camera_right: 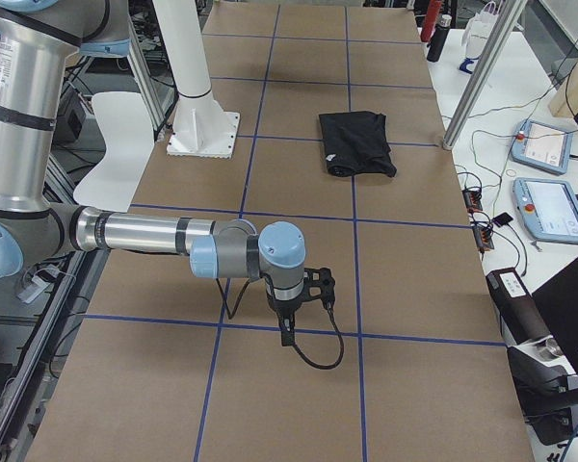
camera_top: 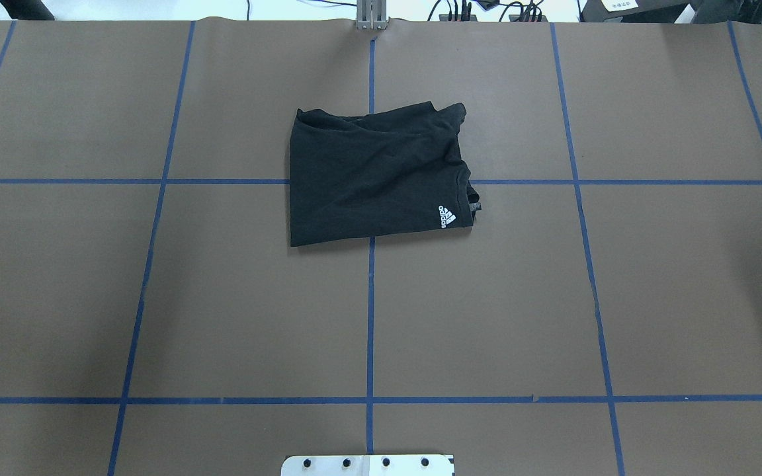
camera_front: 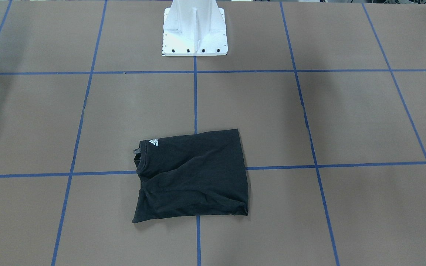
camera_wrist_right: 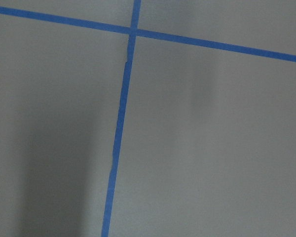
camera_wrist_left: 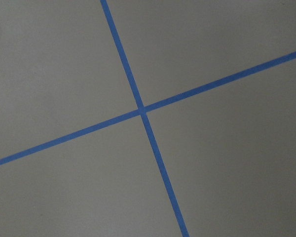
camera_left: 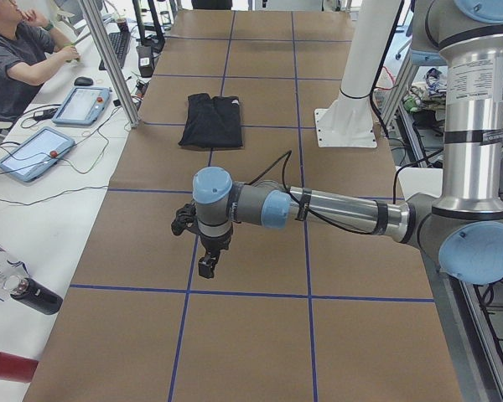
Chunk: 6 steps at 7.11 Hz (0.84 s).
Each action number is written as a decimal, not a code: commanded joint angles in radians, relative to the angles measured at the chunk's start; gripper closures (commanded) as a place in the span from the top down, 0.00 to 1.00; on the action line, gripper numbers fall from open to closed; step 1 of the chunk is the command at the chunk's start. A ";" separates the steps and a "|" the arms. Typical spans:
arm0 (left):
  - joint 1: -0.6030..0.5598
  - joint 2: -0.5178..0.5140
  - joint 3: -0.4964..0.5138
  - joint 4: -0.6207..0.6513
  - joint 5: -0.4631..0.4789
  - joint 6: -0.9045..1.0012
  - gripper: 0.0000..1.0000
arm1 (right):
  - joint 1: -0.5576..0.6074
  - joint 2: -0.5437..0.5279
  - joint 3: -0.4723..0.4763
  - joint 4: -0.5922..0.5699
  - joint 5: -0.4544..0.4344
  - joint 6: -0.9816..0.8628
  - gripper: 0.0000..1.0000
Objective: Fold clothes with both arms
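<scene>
The clothes are one black T-shirt (camera_front: 194,173), folded into a rough rectangle and lying flat at the table's middle, out towards the operators' side. Its small white logo (camera_top: 447,215) sits by the collar. The T-shirt (camera_top: 374,175) lies alone, with neither arm near it. My left gripper (camera_left: 205,266) hangs over bare table far from the T-shirt (camera_left: 210,121), and I cannot tell whether it is open or shut. Likewise far from the T-shirt (camera_right: 358,144), my right gripper (camera_right: 287,334) points down, its state unclear. Both wrist views show only brown table and blue tape.
The white pedestal base (camera_front: 194,33) stands at the robot's edge. Blue tape lines (camera_top: 370,317) grid the brown table. A person (camera_left: 8,59) sits at a side bench with tablets (camera_left: 33,152) and a dark bottle (camera_left: 32,295). More tablets (camera_right: 551,207) lie there.
</scene>
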 commanded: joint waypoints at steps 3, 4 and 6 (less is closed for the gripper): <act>-0.105 0.049 -0.018 0.002 0.000 -0.006 1.00 | -0.001 0.011 0.005 0.001 -0.003 0.031 1.00; -0.103 0.052 -0.023 0.000 0.005 0.000 1.00 | -0.001 0.014 0.005 0.001 -0.003 0.031 1.00; -0.100 0.049 -0.034 -0.003 0.105 -0.003 1.00 | -0.001 0.014 0.005 0.001 -0.003 0.040 1.00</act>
